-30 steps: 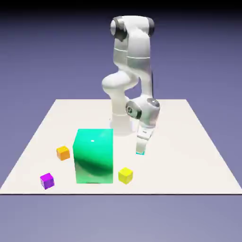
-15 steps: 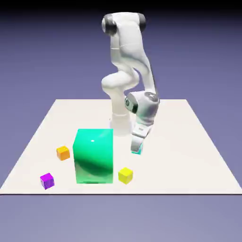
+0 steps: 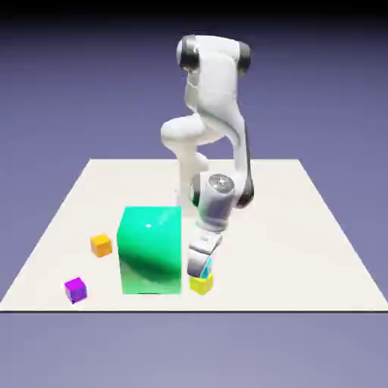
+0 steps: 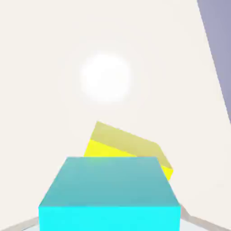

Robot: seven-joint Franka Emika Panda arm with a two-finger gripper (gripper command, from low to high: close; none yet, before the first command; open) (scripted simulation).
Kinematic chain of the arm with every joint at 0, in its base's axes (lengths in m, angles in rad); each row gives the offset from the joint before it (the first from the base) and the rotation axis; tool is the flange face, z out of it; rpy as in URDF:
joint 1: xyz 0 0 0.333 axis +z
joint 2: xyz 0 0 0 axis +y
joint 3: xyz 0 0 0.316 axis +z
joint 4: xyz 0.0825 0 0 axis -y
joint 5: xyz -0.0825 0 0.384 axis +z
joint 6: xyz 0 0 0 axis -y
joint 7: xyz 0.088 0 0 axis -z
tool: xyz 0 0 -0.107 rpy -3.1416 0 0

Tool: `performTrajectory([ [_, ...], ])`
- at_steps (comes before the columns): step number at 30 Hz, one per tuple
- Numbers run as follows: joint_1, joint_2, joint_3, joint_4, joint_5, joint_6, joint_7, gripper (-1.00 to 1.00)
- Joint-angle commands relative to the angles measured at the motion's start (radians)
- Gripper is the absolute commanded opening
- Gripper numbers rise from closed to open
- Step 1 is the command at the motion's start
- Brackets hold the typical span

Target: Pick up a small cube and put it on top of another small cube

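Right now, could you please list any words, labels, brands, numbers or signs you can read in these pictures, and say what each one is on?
None: no text, number, brand or sign shows in either view.
The cyan cube, yellow cube, green block, orange cube, purple cube, table and white arm all have plain, unmarked surfaces.

You see the tiny cyan cube (image 4: 109, 194) held just above the tiny yellow cube (image 4: 128, 145), which sits on the table, turned slightly askew beneath it.
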Motion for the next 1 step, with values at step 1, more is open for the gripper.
performTrajectory([
  [1,0.016,-0.036,-0.016,0.001,-0.021,-0.036,0.014,1.0],
])
